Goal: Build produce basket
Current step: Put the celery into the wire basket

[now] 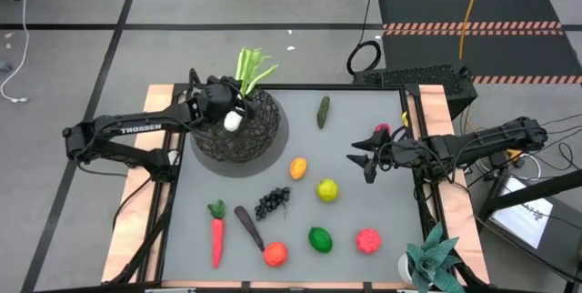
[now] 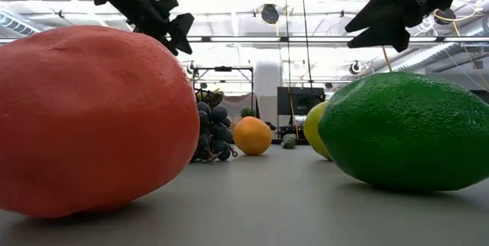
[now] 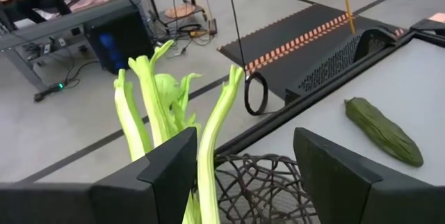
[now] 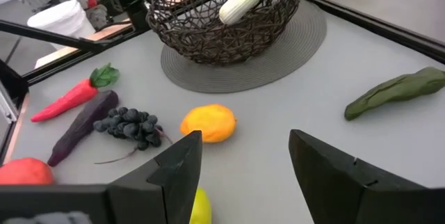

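The black wire basket (image 1: 238, 134) sits on a round grey mat at the table's far left. A white-green leek (image 1: 234, 121) lies in it, its leaves (image 3: 149, 92) sticking out over the far rim. My left gripper (image 3: 243, 147) hovers open just above the basket (image 3: 264, 186), with the leek's stalks rising beside one finger. My right gripper (image 1: 362, 158) hangs open over the table's right half, between the cucumber (image 1: 323, 111) and the yellow-green apple (image 1: 327, 189). In its wrist view, the right gripper (image 4: 243, 147) faces the orange-yellow fruit (image 4: 208, 123) and the basket (image 4: 222, 22).
Loose on the table are grapes (image 1: 271, 202), a carrot (image 1: 216, 234), an eggplant (image 1: 247, 227), a red-orange fruit (image 1: 275, 254), a lime (image 1: 320, 238) and a pink fruit (image 1: 367, 240). A spiky teal plant (image 1: 436, 257) stands at the near right corner.
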Controlling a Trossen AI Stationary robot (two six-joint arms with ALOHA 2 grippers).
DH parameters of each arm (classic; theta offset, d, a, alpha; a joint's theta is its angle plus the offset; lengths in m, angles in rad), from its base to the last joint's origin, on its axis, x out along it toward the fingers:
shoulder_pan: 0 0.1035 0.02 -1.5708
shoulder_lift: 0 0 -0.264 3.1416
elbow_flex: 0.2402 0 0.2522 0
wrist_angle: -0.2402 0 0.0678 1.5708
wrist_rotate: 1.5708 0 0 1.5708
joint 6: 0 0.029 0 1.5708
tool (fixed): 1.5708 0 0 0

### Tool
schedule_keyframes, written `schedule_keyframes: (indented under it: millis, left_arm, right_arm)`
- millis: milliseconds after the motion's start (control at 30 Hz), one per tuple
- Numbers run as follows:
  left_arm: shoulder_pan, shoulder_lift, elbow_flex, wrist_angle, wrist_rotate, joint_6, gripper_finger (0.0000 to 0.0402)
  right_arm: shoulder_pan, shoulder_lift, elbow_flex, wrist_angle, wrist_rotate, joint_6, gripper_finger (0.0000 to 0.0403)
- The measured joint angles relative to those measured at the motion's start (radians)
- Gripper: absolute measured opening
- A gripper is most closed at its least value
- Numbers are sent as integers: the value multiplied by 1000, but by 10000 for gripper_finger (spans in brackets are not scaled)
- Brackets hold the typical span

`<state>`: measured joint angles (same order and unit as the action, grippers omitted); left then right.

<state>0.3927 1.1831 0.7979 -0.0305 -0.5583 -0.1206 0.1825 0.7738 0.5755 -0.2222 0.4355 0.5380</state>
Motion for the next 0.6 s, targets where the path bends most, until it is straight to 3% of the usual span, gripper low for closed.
schedule_keyframes:
  millis: [200,467,600]
  left_arm:
    - [16,21,0,8,0,5,256]
    - [74,107,0,39,3,-37,350]
    - [102,137,0,112,-11,-3,372]
  right_arm:
    - [0,0,0,0,1,-1,210]
    - [0,31,0,15,5,24,210]
    - [0,46,0,17,5,26,210]
